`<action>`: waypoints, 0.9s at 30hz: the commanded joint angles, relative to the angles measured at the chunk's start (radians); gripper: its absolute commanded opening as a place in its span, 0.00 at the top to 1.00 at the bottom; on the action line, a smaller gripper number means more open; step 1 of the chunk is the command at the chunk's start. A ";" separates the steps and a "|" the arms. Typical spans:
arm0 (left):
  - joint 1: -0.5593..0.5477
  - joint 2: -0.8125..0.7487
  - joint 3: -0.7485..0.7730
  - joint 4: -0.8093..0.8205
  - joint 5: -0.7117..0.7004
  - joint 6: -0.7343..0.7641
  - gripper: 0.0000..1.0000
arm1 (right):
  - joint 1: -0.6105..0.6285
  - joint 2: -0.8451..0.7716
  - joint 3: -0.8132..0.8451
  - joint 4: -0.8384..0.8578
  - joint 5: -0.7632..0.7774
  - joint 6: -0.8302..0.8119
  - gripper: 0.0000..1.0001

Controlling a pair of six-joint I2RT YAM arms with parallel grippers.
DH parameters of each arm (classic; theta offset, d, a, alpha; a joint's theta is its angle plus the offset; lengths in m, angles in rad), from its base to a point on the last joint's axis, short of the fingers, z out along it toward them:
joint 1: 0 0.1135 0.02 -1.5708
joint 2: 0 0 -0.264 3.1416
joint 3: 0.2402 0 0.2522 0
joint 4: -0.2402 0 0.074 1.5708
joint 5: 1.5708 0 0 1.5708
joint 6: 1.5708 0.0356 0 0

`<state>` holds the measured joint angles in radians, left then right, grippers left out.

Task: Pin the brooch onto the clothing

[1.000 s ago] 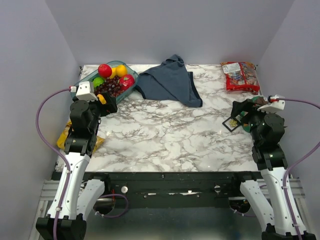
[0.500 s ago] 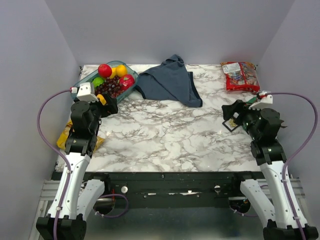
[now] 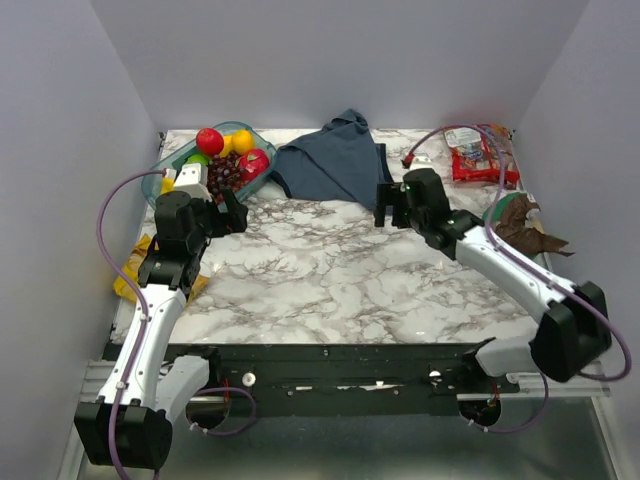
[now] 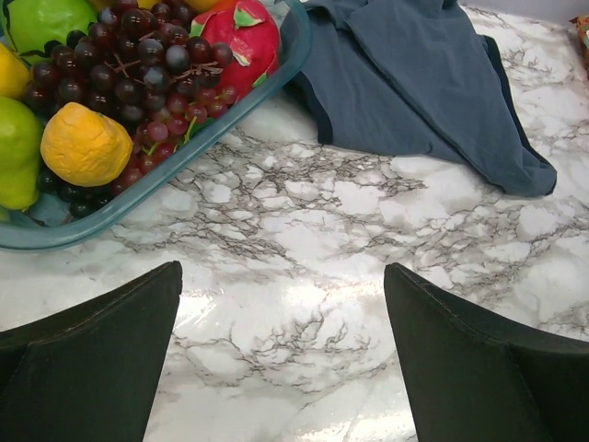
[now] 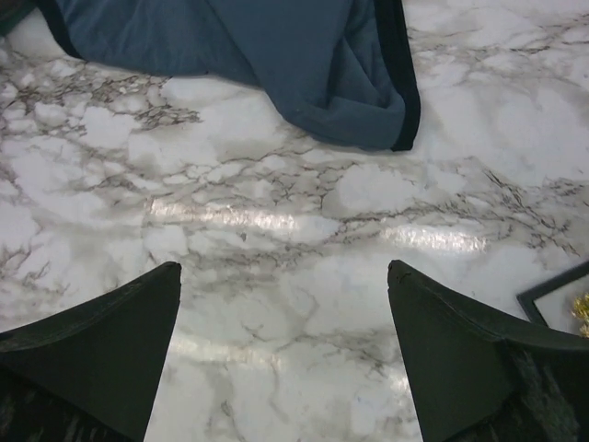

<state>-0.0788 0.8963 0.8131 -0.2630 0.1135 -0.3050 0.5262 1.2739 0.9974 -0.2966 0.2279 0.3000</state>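
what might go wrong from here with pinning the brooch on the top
The tank top lies crumpled and folded over, so a pin could catch several layers.
The brooch lies in its black-framed box beside the open right end effector, which could knock it.
The open left end effector hovers near the fruit tray and may bump it.
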 commanded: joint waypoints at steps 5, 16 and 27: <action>0.002 0.023 0.017 0.016 0.071 0.003 0.01 | 0.011 0.428 0.274 -0.090 0.123 -0.001 0.00; 0.001 0.058 0.021 0.019 0.114 -0.008 0.01 | 0.009 0.703 0.522 -0.110 0.159 -0.075 0.00; 0.002 0.079 0.026 0.013 0.126 -0.013 0.01 | -0.005 0.846 0.662 -0.179 0.154 -0.059 0.06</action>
<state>-0.0788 0.9710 0.8131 -0.2577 0.2096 -0.3119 0.5304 2.0823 1.6218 -0.4236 0.3588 0.2352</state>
